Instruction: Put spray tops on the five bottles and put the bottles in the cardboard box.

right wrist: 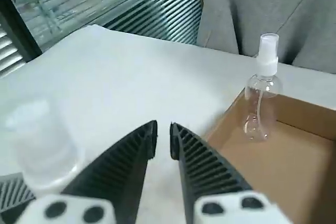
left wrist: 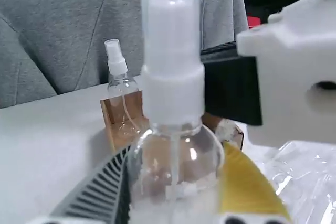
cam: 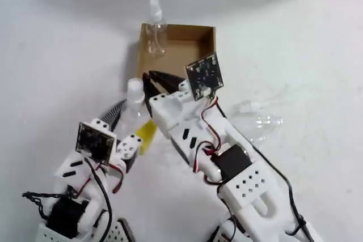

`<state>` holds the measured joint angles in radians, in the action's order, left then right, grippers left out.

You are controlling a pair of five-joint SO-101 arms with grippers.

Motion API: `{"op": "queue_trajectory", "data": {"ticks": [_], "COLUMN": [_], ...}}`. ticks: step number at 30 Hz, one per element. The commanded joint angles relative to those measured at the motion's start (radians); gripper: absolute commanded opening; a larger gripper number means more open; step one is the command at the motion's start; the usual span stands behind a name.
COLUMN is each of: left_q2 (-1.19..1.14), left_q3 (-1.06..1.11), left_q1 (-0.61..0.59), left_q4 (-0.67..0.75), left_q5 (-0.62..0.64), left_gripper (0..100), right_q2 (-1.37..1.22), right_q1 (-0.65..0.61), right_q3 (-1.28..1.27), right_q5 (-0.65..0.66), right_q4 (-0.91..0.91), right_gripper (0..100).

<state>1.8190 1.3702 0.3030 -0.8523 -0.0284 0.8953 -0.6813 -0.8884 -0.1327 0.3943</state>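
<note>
A clear bottle [left wrist: 176, 163] with a white spray top [left wrist: 170, 51] stands upright in my left gripper [left wrist: 173, 198], which is shut on its body between a grey ribbed finger [left wrist: 100, 195] and a yellow one [left wrist: 247, 187]. In the high view this bottle [cam: 134, 106] is just in front of the cardboard box [cam: 195, 41]. My right gripper [right wrist: 163, 132] hovers beside the spray top [right wrist: 39, 140], open by a narrow gap and holding nothing. A second capped bottle [cam: 156, 32] stands in the box's far left corner.
Clear bottles without tops [cam: 261, 118] lie on the white table to the right of the right arm. The box [right wrist: 286, 156] has low walls. Grey upholstery runs along the table's far edge.
</note>
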Motion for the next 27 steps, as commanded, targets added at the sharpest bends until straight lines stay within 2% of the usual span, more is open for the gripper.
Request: {"op": "queue_trajectory", "data": {"ticks": [1,8,19,24,27], "left_q2": [0.005,0.005,0.005,0.005,0.005], "left_q3": [-0.005,0.008,0.104,0.103,0.106], "left_q1": [0.012,0.005,-0.065,-0.065,-0.065], "left_q4": [-0.025,-0.017,0.160,0.176,0.252], "left_q5": [-0.012,-0.014,-0.009,-0.009,-0.008], "left_gripper": [3,3,3,3,3], "right_q2": [0.002,0.002,0.002,0.002,0.002], "right_q1": [-0.010,0.024,0.226,0.266,0.266], "right_q3": [0.005,-0.021,-0.109,-0.169,-0.222], "right_q5": [-0.005,-0.005,-0.003,-0.003,-0.003], "right_q4": [-0.018,0.045,0.128,0.162,0.160], "right_gripper": [1.6,1.6,1.6,1.6,1.6]}}
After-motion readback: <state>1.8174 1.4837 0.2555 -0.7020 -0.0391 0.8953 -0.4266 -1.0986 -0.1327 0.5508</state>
